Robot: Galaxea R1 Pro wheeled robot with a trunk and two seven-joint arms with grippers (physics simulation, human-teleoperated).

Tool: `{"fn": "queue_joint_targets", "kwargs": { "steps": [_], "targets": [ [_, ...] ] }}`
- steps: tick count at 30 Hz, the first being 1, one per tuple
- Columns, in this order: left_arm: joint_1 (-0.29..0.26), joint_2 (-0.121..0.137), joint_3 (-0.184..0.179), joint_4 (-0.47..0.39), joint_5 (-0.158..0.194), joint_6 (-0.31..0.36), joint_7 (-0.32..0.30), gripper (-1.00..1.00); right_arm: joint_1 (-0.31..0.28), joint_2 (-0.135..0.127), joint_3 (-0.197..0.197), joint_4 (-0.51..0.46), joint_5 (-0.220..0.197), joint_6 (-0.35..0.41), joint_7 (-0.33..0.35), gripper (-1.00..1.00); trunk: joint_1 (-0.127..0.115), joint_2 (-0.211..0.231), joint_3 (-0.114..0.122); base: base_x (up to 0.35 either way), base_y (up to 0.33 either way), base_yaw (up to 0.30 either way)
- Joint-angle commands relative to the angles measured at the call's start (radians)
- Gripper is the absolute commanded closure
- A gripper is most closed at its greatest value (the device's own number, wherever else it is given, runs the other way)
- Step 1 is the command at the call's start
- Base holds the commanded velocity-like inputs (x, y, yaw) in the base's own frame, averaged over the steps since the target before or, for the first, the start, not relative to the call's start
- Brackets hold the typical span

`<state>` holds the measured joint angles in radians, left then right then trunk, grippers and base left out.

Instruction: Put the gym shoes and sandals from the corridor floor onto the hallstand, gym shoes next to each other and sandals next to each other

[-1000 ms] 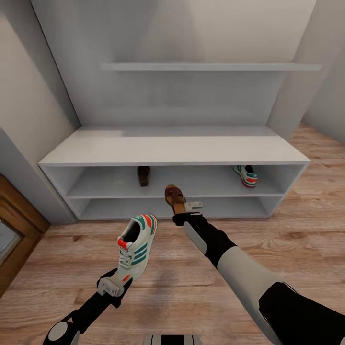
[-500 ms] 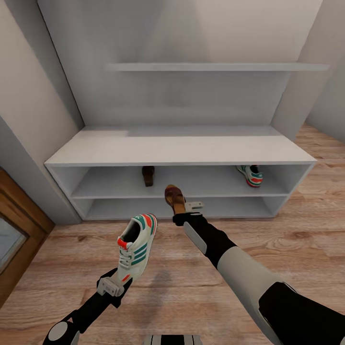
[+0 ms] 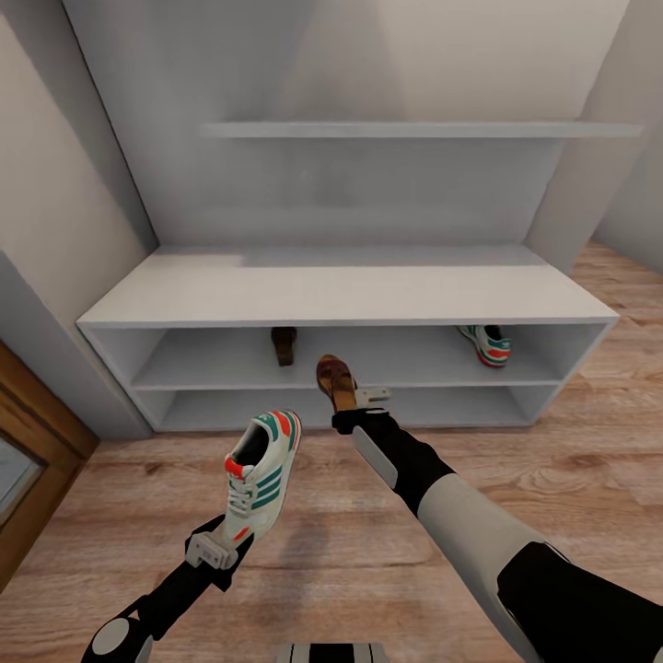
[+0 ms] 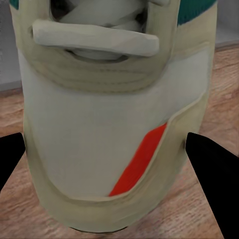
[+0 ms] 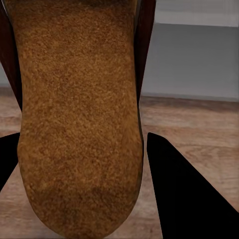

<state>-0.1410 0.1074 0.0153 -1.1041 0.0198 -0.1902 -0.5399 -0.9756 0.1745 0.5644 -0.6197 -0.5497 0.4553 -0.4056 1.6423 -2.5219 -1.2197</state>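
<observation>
While my left fingers [image 3: 224, 550] clamp one sneaker [image 3: 261, 476] by its toe above the floor [image 3: 368, 552], my right fingers [image 3: 354, 405] grip a sandal [image 3: 335, 381]. From the head, another sandal [image 3: 284, 345] and sneaker [image 3: 488, 343] sit well apart on the rack's [image 3: 341, 290] upper shelf; the right wrist shows the held sandal's fuzzy footbed [image 5: 74, 114].

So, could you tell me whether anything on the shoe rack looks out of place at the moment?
Yes: on the shoe rack's upper shelf, a sandal and a sneaker sit far apart, each without its partner. Their mates are off the rack, one sneaker in the left gripper and one sandal in the right gripper.
</observation>
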Motion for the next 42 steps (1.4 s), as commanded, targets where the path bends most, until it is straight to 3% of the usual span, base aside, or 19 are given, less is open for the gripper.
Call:
{"fn": "queue_joint_targets", "kwargs": {
  "steps": [1, 27, 42],
  "targets": [
    [0.0, 0.0, 0.0, 0.0, 0.0, 0.0, 0.0, 1.0, 0.0, 0.0, 0.0, 0.0, -0.003, -0.001, -0.001, 1.0, 0.0, 0.0, 0.0, 0.033, 0.0, 0.0],
    [0.001, 0.0, -0.003, 0.0, 0.0, 0.0, 0.0, 1.0, 0.0, 0.0, 0.0, 0.002, -0.003, 0.0, 0.0, 1.0, 0.0, 0.0, 0.0, 0.006, 0.076, 0.0],
    [0.0, 0.0, -0.003, 0.0, 0.0, 0.0, 0.0, 1.0, -0.014, 0.0, -0.004, 0.047, -0.003, 0.057, -0.018, 1.0, 0.0, 0.0, 0.0, 0.071, 0.002, 0.0]
  ]
}}
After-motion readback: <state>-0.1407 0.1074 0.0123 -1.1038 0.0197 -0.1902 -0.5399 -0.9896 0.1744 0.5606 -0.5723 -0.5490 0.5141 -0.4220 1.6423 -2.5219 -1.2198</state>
